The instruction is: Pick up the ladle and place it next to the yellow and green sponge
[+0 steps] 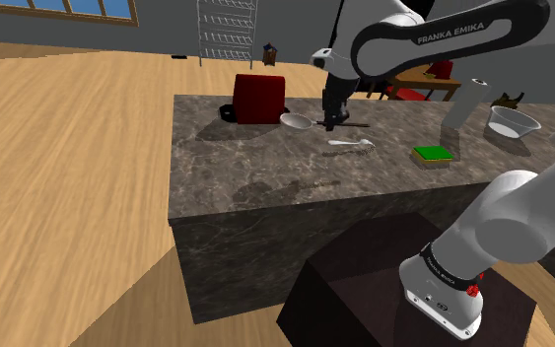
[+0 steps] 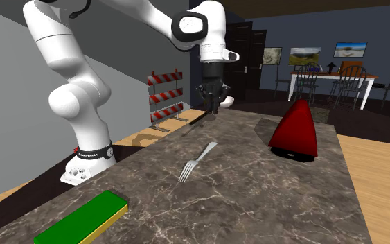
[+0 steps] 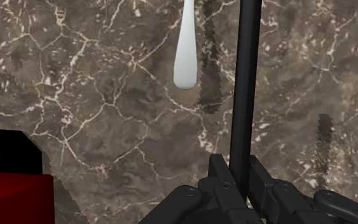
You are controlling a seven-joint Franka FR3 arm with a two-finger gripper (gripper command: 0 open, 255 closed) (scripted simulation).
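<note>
Your tool [image 3: 240, 183] is closed on the thin black handle of the pale-bowled ladle [image 3: 244, 83]. Both fingers [image 3: 218, 179] pinch the rod partway along its length. In the shoulder view the bowl sits just left of the tool and the handle's free end pokes out to the right, low over the dark marbled stone surface [image 1: 265, 182]. I cannot tell whether it has cleared the surface.

A narrow round handle can swivel in that pinch, which is your first risk. If you accelerate hard, the bowl's weight may tip the ladle or let it slide out.

The silver fork [image 1: 352, 144] lies just below and right of the tool in the shoulder view, roughly on the way to the flat green sponge with a yellow edge [image 1: 432, 154]. A low carry could catch the fork and drag it along.

The sponge is well apart from the tool, toward the right of that frame, with a grey upright block [image 1: 465, 104] and a pale bowl [image 1: 513, 122] close beyond it. An overshoot could knock either one. The dark red domed object [image 1: 259, 99] stands just left of the ladle's bowl, so watch any swing that way.

The white arm [image 1: 443, 34] arches from the stand at lower right across the top of the frame. Its wrist drops straight down, pointing the tool at the surface.
</note>
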